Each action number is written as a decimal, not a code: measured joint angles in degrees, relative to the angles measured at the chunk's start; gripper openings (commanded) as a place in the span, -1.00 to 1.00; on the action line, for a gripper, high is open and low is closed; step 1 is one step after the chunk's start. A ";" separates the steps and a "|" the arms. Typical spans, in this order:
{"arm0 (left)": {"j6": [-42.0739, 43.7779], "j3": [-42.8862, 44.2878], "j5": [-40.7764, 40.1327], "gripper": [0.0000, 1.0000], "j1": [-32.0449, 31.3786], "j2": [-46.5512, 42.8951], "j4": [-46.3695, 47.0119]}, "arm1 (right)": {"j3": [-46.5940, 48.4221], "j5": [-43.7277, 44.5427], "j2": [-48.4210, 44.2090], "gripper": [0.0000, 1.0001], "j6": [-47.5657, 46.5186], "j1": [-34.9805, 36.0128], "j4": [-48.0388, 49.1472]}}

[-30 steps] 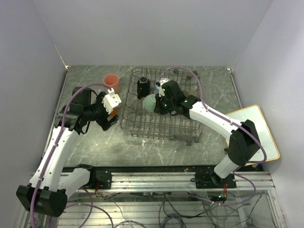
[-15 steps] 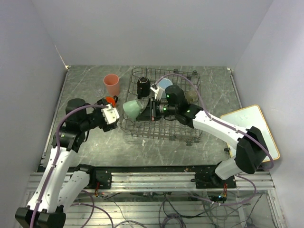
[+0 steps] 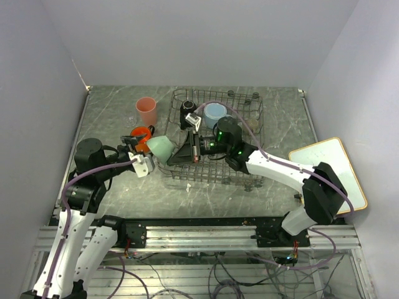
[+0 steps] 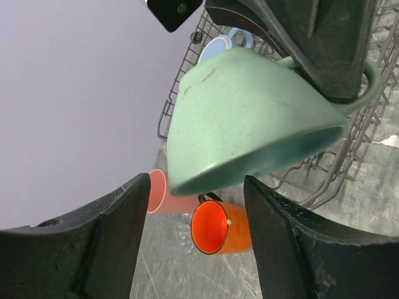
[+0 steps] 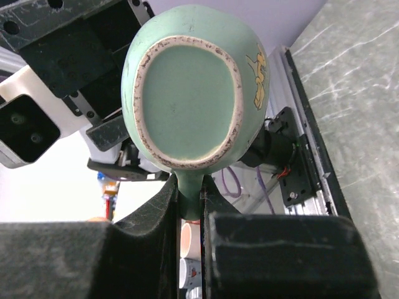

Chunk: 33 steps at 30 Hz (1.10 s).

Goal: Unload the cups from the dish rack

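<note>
Right gripper pinches the handle of mint-green ceramic cup, arm reaching across grey wire dish rack. Left gripper wide open, just left of rack.

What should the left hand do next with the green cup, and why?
Probably close the left gripper's jaws on the mint-green cup. The right gripper holds it by the handle, right at those jaws.

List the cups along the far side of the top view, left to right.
Tall pink tumbler → black mug → large light-blue mug, the last two inside the grey wire dish rack. The mint-green cup in the right gripper hangs nearer, so it is left out.
</note>
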 measured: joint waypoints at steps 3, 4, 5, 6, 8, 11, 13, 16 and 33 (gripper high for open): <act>0.55 0.26 0.35 0.30 0.00 0.04 -0.24 | 0.04 -1.29 0.63 -1.00 1.05 0.72 1.25; 0.66 0.48 0.52 0.25 0.00 0.04 -0.31 | 0.13 -1.68 0.98 -1.00 1.44 0.96 1.55; 0.70 0.83 0.72 0.20 0.00 0.09 -0.37 | 0.17 -1.95 1.33 -1.00 1.73 1.11 1.84; 0.70 1.33 1.07 0.12 0.00 0.15 -0.37 | 0.24 -2.19 1.79 -1.00 2.10 1.38 2.16; 0.57 2.21 1.68 -0.05 0.00 0.26 -0.57 | 0.28 -2.51 2.58 -1.00 2.99 1.79 2.95; 0.50 2.60 2.10 -0.32 0.02 0.26 -1.75 | 1.14 -2.67 3.61 -1.00 4.46 2.01 4.94; 0.94 2.73 2.01 -0.37 0.04 0.35 -2.01 | 1.62 -3.08 4.13 -1.00 5.84 2.01 5.97; 2.62 3.58 1.88 -0.35 0.17 0.92 -2.78 | 2.29 -4.24 5.51 -1.00 8.33 2.05 7.50; 4.13 1.64 -4.20 -0.86 -0.04 3.04 -2.56 | 4.85 -7.61 9.33 0.62 13.31 0.55 9.40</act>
